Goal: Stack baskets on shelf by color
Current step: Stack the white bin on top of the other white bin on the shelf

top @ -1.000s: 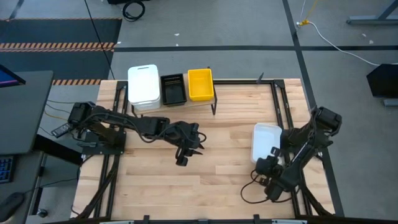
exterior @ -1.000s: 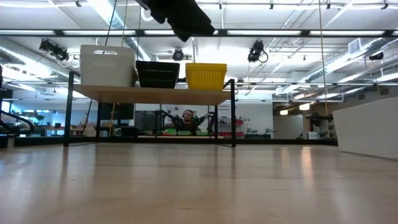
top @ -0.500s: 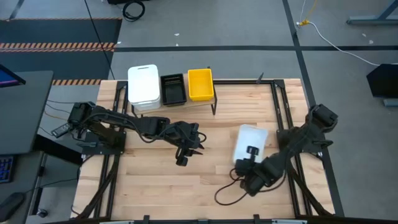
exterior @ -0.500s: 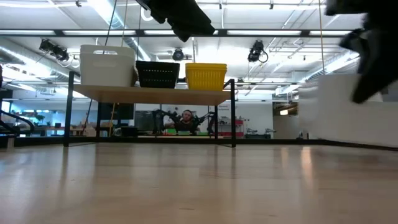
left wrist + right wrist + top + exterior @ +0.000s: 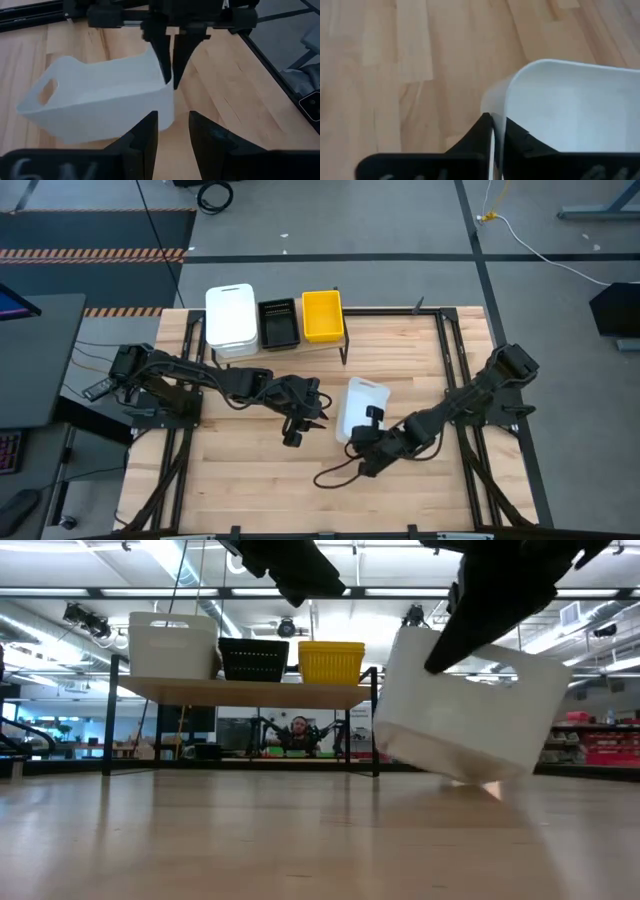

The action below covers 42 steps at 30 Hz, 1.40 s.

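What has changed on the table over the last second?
The right tool, shut on the rim of a white basket, carried it from the table's right side toward the middle. The left tool and the three stacks on the shelf stayed put.

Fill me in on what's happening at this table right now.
The right gripper has its jaws clamped on the rim of a white basket and holds it tilted above mid-table. The left gripper waits beside it, jaws open. On the shelf sit white, black and yellow baskets.
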Tool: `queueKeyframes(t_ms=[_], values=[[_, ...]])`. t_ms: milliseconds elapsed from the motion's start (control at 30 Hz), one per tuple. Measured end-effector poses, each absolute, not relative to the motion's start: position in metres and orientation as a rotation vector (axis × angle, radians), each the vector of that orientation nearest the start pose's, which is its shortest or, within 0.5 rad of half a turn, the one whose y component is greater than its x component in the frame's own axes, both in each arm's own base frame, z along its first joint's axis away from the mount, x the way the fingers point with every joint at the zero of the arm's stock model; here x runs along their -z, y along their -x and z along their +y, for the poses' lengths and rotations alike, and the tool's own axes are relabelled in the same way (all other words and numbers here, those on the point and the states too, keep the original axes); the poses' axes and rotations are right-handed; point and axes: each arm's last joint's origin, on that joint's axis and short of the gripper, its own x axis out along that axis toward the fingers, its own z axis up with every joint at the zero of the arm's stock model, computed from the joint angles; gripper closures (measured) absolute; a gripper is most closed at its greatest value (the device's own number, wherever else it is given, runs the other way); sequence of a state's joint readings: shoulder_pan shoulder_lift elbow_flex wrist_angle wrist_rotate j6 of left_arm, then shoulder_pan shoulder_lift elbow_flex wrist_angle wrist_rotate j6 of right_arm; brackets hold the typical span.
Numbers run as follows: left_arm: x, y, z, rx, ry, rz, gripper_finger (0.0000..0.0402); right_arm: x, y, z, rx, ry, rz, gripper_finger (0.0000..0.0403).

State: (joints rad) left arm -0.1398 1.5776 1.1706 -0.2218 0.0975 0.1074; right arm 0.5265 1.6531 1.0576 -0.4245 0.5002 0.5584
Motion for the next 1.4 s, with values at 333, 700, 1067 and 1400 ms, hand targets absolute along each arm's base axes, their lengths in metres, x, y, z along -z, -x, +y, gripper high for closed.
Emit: queueKeyframes(t_ms=[333,700,1067,1400], values=[[-0.269,-0.345,-0.053,0.267,-0.117,0.617,0.0285,-0.203,-0.292,0.162,0.158,-0.033,0.796,0.0274],[-0.259,-0.349,-0.09,0.323,-0.247,0.577,0.0285,-0.208,-0.261,0.162,0.262,-0.271,0.978,0.0247],[-0.233,-0.374,-0.099,0.381,-0.259,0.613,0.0285,-0.233,-0.204,0.164,0.434,-0.336,1.039,0.0247],[-0.202,-0.394,-0.093,0.357,-0.247,0.683,0.0272,-0.234,-0.189,0.166,0.496,-0.311,1.038,0.0247]])
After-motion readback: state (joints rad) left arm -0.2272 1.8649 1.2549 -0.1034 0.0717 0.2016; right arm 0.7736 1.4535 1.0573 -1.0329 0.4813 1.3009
